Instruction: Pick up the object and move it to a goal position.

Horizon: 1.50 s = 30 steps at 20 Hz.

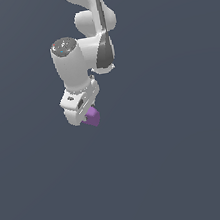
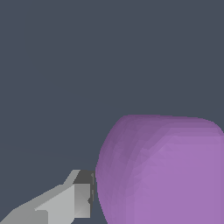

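The object (image 1: 93, 117) is a small matte purple lump with rounded edges. It sits directly under the white hand of my gripper (image 1: 87, 115), partly covered by it. In the wrist view the object (image 2: 166, 175) fills the near corner, and one grey finger (image 2: 81, 199) presses flat against its side. The other finger is hidden behind the object. The gripper is shut on the object. No goal marker shows in either view.
The white arm (image 1: 80, 56) comes down from the top of the exterior view. Around it is only a plain dark grey-blue background, with no edge or other thing visible.
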Motion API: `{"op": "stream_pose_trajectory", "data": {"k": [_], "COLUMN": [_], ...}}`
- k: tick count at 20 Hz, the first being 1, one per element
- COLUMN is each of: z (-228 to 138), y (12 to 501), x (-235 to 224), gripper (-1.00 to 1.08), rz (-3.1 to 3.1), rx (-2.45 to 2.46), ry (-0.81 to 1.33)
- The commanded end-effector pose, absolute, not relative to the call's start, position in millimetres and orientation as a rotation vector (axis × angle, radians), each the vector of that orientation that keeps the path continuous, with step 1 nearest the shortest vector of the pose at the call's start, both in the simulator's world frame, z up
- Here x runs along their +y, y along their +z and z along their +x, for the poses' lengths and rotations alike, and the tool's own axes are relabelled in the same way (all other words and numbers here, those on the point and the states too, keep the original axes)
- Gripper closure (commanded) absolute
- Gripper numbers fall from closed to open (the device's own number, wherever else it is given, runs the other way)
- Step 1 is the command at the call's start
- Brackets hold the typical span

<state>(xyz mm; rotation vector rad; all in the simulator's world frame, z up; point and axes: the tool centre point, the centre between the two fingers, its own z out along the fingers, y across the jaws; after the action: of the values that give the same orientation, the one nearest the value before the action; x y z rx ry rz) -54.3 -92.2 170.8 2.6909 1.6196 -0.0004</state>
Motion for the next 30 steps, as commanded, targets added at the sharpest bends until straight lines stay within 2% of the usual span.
{"op": "stream_pose_trajectory", "data": {"k": [1, 18, 30], "z": [-59.4, -89.3, -95.3], "y": [198.2, 380.3, 439.7], "x": [-89.6, -73.3, -69.7], "gripper": [1.08, 1.08, 1.08], "rz": [2.690, 2.690, 2.692], "rx": [1.620, 1.622, 1.620], "ry": [0.001, 0.001, 0.000]}}
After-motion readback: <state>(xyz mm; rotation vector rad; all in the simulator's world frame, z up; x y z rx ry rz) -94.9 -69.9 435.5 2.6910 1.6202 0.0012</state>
